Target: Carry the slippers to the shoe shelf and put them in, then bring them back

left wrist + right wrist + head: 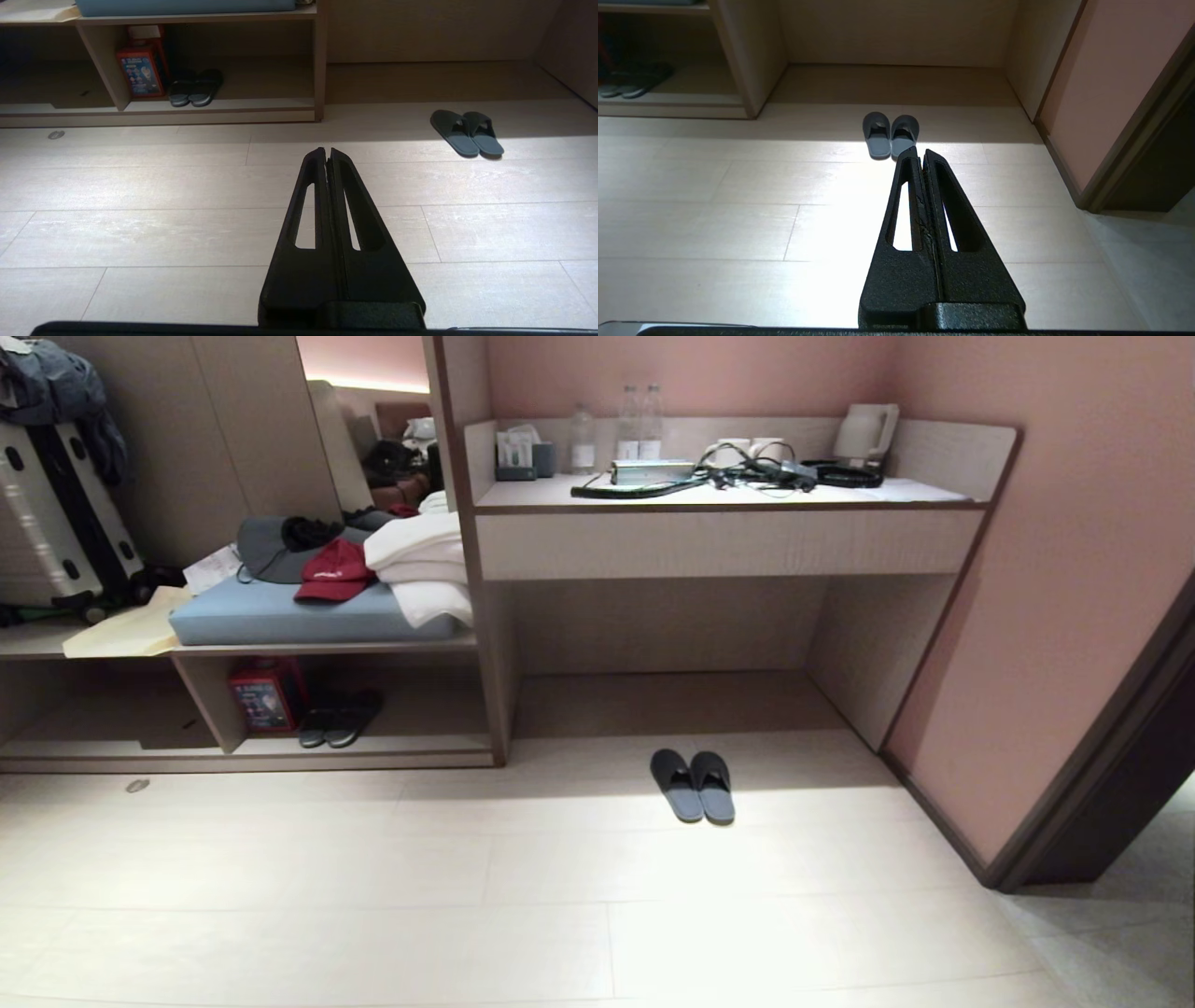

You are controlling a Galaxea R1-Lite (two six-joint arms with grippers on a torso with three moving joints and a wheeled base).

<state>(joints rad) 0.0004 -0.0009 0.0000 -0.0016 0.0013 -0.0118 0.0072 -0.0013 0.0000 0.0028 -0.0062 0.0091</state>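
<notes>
The slippers (679,789), a grey-blue pair, lie side by side on the pale floor in front of the open space under the desk; they also show in both wrist views (455,133) (877,135). The shoe shelf (364,745) is the low beige cubby unit to the left, with an upright divider (207,705). My left gripper (327,150) is shut and empty, high over the floor, well short of the slippers. My right gripper (920,150) is also shut and empty, pointing at the slippers from a distance. Neither arm is in the head view.
A darker pair of slippers (338,719) and a red box (268,695) sit in the shelf's right cubby. On top lie a blue cushion (280,616), a red cap and white towels. The desk counter (728,541) stands behind, and a pink wall with a dark door frame (1102,756) is on the right.
</notes>
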